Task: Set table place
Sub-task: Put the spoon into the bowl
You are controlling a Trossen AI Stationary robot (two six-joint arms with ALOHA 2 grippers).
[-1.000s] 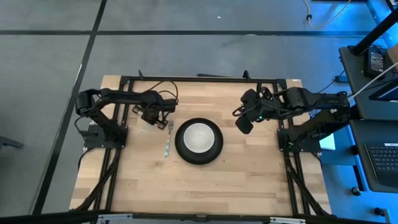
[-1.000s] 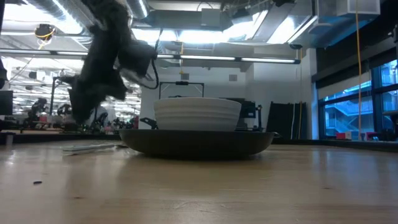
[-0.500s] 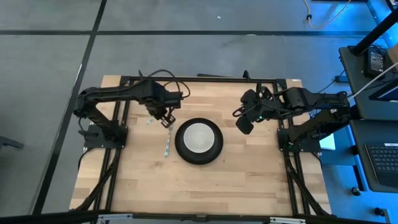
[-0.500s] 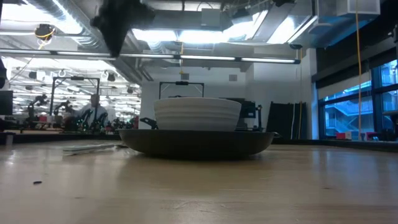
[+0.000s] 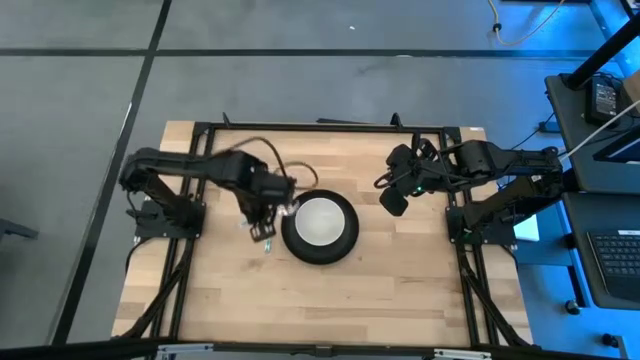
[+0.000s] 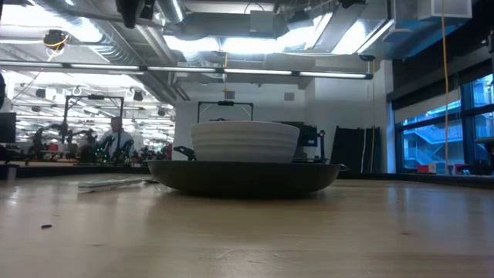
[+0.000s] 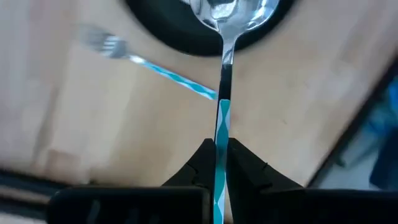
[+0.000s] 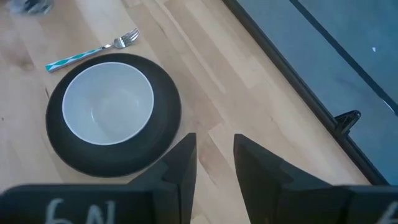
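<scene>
Two arms over the worktop [image 5: 330, 300]. Left claw [image 7: 221, 152] is clamped on the spoon [image 7: 222, 74], gripping its blue-and-white striped handle between the two dark fingers [image 7: 199, 163]; the silver spoon head reaches out over the rim of the black plate [image 7: 186, 43]. In the high view this claw [image 5: 264, 230] sits just beside the plate's left edge [image 5: 288, 236], with its arm stretched in from the left mount.

White bowl [image 5: 318, 221] sits centred on the black plate, near the middle of the worktop. Low view shows the ribbed bowl [image 6: 245, 141] standing upright in the plate [image 6: 243, 176].

Fork [image 8: 93, 50] lies flat on the wood just beside the plate's rim [image 8: 165, 134], tines toward the far frame edge, striped handle trailing; touching or apart cannot be told. In the left wrist view the fork [image 7: 149, 67] lies left of the held spoon, its handle end stopping at the spoon's handle without crossing it. In the high view the left claw covers most of the fork.

Right claw [image 8: 214, 163] hangs with a narrow gap between its fingers, holding nothing, well apart from the plate; in the high view it [image 5: 392, 198] waits near the worktop's right rear, with the black frame rail [image 8: 292, 68] close by.
</scene>
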